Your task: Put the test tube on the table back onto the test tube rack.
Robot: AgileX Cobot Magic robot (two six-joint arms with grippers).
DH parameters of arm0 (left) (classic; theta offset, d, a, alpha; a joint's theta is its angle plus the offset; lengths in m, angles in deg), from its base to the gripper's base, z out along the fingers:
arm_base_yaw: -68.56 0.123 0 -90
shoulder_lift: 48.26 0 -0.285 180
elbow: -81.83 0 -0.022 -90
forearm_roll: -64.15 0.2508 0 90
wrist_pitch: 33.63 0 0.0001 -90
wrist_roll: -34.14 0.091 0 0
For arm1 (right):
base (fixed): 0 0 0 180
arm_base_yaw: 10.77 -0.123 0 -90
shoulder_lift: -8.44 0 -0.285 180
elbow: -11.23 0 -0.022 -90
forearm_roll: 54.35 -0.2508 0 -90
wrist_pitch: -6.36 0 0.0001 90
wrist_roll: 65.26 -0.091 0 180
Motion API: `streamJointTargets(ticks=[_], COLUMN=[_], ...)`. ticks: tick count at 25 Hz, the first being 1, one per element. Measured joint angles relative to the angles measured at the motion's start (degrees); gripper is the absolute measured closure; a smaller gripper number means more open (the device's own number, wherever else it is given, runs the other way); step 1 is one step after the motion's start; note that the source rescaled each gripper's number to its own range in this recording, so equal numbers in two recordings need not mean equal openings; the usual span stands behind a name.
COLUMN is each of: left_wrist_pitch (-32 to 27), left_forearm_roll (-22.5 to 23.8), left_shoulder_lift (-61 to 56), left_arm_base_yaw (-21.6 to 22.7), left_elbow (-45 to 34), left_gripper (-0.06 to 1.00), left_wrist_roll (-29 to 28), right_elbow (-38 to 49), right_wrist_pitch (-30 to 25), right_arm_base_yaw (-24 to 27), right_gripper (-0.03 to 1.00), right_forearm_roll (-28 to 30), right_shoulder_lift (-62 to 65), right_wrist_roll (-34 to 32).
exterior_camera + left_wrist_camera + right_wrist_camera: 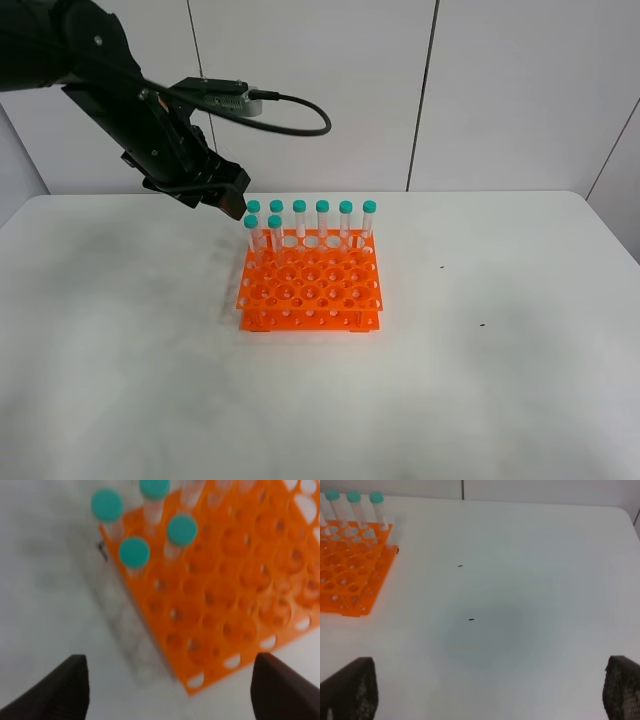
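Note:
The orange test tube rack (310, 285) stands mid-table on the white table (480, 380). Several teal-capped test tubes (299, 215) stand upright along its back row and at the left end of the next; I cannot tell which is the task's test tube, and none lies on the bare table. My left gripper (232, 200) hovers just above and left of the rack's back-left corner, open and empty. In the left wrist view its fingers (65, 690) spread wide over the rack (225, 595), with the capped tubes (134, 551) beyond them. My right gripper (485, 700) is open over bare table, the rack (350, 570) off to one side.
A black cable (290, 115) loops from the left arm above the rack. A few small dark specks (471, 619) mark the table to the right of the rack. White wall panels stand behind the table's back edge.

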Motion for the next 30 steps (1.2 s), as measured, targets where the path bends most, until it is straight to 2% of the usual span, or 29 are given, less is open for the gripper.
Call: streamJointTargets(ticks=[3, 5, 12, 16, 20, 26, 30], left_wrist_pitch=[-8.04, -10.92, -14.22, -18.45, -19.05, -19.05, -19.05], left_forearm_roll=[0.0, 0.13, 2.81, 2.86, 2.86, 3.04, 3.04], left_shoulder_lift=[5.21, 7.93, 10.36, 10.36, 10.29, 4.89, -3.07], left_arm_base_yaw=[2.1, 4.01, 13.43, 18.28, 22.22, 23.65, 23.65], left_elbow=[6.55, 8.98, 9.84, 9.88, 9.91, 4.46, -3.43], left_gripper=[-0.06, -0.06, -0.06, -0.06, -0.06, -0.06, -0.06], left_wrist_roll=[-0.43, -1.15, -2.13, -2.24, -3.69, -4.53, -4.53], right_elbow=[0.0, 0.0, 0.0, 0.0, 0.0, 0.0, 0.0], right_wrist_pitch=[0.0, 0.0, 0.0, 0.0, 0.0, 0.0, 0.0], right_arm_base_yaw=[0.0, 0.0, 0.0, 0.0, 0.0, 0.0, 0.0], right_gripper=[-0.03, -0.03, -0.03, -0.03, -0.03, -0.03, -0.03], right_forearm_roll=[0.0, 0.0, 0.0, 0.0, 0.0, 0.0, 0.0], right_shoulder_lift=[0.0, 0.0, 0.0, 0.0, 0.0, 0.0, 0.0], right_wrist_roll=[0.0, 0.0, 0.0, 0.0, 0.0, 0.0, 0.0])
